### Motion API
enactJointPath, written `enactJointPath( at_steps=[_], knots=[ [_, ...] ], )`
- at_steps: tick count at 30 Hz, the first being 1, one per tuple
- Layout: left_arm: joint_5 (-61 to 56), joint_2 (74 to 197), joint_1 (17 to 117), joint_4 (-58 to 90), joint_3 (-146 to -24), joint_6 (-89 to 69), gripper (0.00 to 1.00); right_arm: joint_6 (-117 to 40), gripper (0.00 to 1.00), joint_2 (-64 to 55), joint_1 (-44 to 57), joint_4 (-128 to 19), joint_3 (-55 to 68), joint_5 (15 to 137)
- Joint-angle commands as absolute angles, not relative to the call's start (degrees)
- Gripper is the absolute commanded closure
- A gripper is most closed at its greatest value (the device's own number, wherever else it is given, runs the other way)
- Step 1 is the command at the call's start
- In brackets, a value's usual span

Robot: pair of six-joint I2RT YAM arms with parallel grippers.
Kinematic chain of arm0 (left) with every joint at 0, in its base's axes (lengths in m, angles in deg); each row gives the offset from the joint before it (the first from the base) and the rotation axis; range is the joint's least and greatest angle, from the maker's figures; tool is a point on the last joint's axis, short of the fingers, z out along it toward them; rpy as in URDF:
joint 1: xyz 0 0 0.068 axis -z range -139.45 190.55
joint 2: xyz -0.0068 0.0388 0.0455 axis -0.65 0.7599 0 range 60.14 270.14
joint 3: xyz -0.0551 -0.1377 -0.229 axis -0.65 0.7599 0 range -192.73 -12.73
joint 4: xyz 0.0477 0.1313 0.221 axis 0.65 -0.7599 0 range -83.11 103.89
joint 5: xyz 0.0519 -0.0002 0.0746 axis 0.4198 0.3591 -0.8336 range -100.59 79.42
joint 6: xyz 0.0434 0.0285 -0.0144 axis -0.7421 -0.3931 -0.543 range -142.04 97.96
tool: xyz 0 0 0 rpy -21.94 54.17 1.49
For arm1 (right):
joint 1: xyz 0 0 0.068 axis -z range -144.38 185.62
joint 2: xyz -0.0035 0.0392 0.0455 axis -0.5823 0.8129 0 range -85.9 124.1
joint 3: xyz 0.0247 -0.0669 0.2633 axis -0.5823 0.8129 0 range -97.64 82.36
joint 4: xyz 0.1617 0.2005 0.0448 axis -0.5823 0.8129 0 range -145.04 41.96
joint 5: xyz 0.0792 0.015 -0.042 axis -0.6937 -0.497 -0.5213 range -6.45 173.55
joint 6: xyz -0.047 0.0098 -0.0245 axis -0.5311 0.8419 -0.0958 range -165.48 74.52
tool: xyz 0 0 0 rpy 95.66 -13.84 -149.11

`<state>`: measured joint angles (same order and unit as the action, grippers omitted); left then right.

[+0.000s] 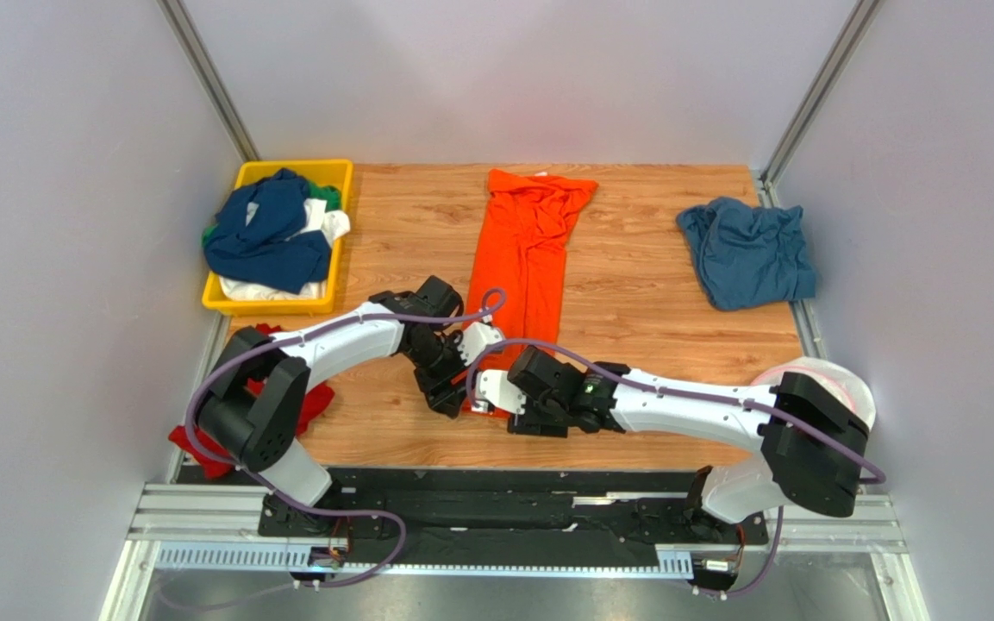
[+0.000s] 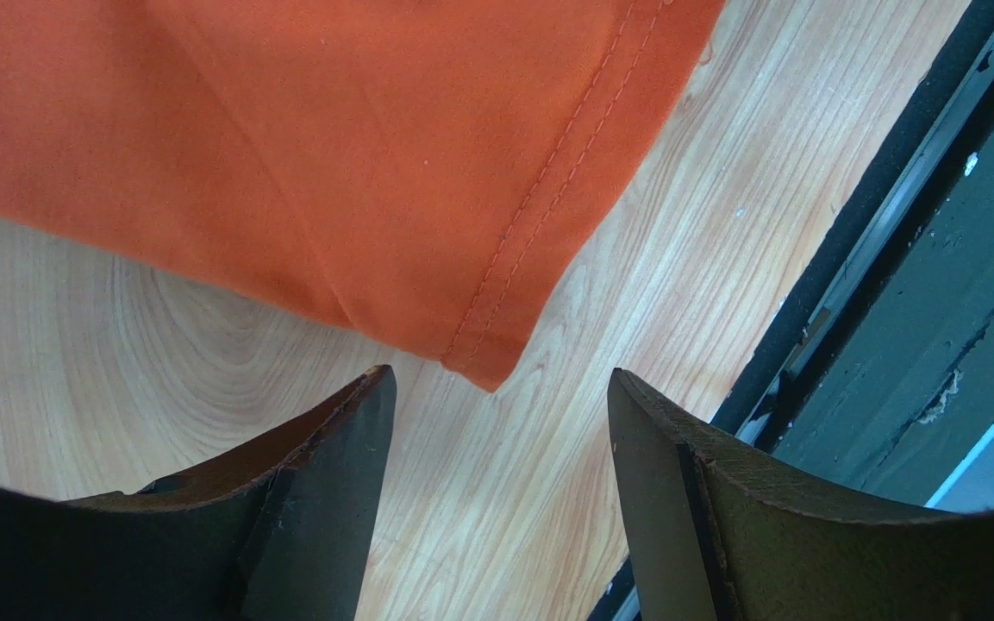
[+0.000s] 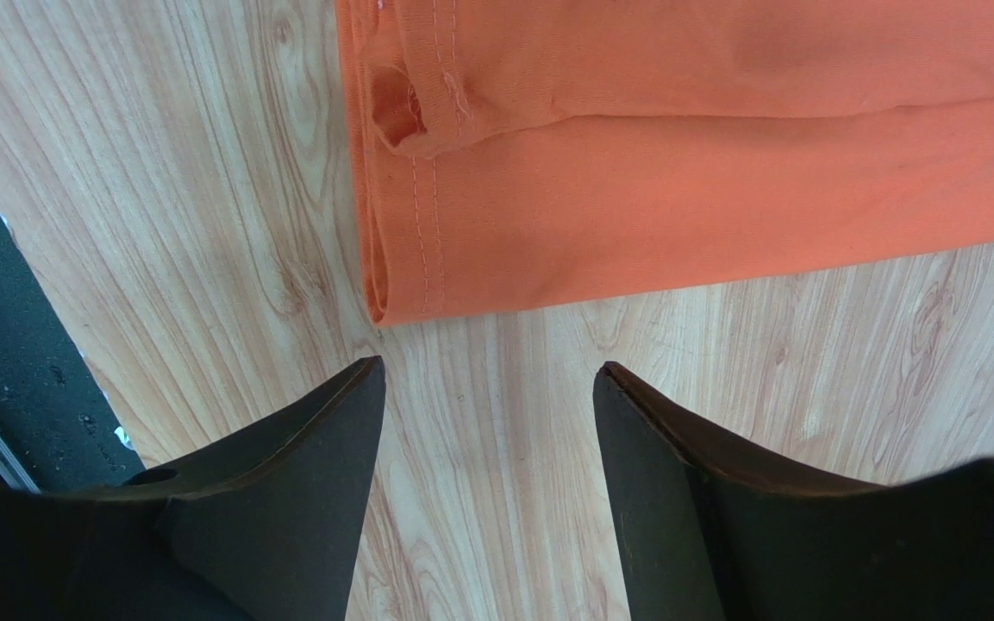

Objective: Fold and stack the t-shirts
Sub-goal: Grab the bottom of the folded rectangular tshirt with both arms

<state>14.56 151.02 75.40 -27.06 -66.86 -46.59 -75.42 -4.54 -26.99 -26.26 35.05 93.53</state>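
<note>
While both hands hover wide open and empty at its near hem, the orange t-shirt (image 1: 525, 252) is only part folded.
It lies mid-counter (image 1: 644, 324) as a long strip running toward 12 o'clock; left hand (image 2: 499, 382) at one hem corner, right hand (image 3: 489, 375) at the other. Likely next: the crosswise fold. Steel-blue shirt (image 1: 748, 252) bunched at 2 o'clock, red shirt (image 1: 314, 404) at 8, navy shirt (image 1: 269, 233) and others heaped in the yellow tray (image 1: 334, 168) at 10. No stack yet.

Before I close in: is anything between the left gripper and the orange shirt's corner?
No. The left wrist view shows only bare wooden table between the left gripper and the orange shirt.
</note>
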Motion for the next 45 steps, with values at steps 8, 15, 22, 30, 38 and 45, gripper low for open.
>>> enactJointPath(
  at_steps=[8,15,22,30,38,45],
  knots=[
    [15.17,154.10,76.58,-25.84,-70.47,-46.91,0.36,-75.98,0.36,-4.60,-27.58,-28.76,34.73,94.45],
    [13.50,156.03,76.84,-25.05,-70.03,-47.26,0.41,-76.16,0.37,-5.04,-27.49,-28.67,35.17,94.63],
    [12.18,156.56,76.84,-24.52,-69.68,-46.91,0.50,-75.98,0.37,-4.52,-27.58,-28.50,34.81,93.93],
    [11.30,157.00,76.76,-24.70,-69.42,-47.00,0.69,-76.16,0.37,-2.41,-28.54,-28.59,33.67,92.87],
    [11.39,157.53,76.84,-25.14,-70.03,-47.17,0.73,-76.24,0.37,-0.21,-30.13,-29.02,32.79,92.26],
    [11.39,157.88,76.93,-25.49,-69.77,-47.61,0.73,-77.91,0.37,1.81,-30.21,-30.34,32.53,92.96]
  ],
)
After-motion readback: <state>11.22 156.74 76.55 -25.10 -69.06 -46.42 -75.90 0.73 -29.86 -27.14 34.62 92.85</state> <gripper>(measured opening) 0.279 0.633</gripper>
